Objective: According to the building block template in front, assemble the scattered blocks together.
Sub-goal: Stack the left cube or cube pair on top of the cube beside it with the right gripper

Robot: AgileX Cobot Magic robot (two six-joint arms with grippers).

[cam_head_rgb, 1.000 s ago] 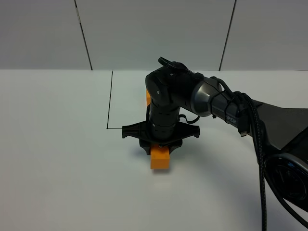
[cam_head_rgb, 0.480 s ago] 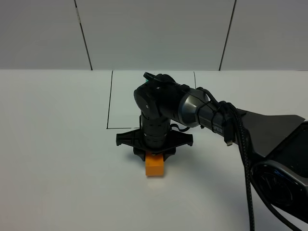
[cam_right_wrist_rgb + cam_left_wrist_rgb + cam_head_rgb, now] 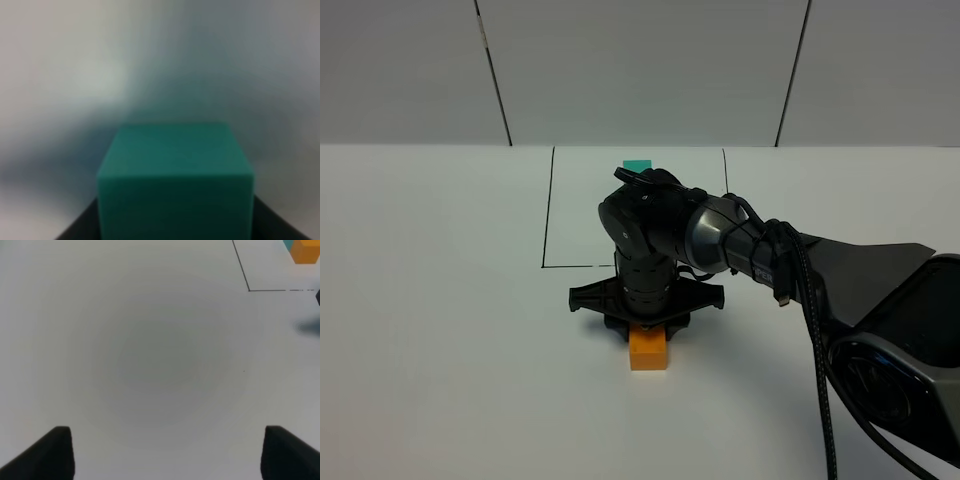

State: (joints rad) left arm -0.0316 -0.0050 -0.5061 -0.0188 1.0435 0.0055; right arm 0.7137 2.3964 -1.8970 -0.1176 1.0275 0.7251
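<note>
My right gripper (image 3: 645, 326) reaches across the middle and points down at the table, just in front of the drawn black square. In the right wrist view my right gripper (image 3: 175, 222) is shut on the teal block (image 3: 175, 175), which the exterior view hides. The orange block (image 3: 648, 350) lies on the table right against the gripper's near side. Only the template's teal cube (image 3: 636, 164) shows behind the arm. The left wrist view catches the template (image 3: 304, 250) at its edge. My left gripper (image 3: 172, 455) stands open over bare table.
The black square outline (image 3: 547, 215) runs along the far middle of the white table (image 3: 440, 330); its corner (image 3: 249, 290) shows in the left wrist view. The right arm (image 3: 760, 250) stretches in from the right, with cables along it.
The right gripper has come down toward the table, and the orange block is still right against it. The template's teal cube now shows behind the arm.
</note>
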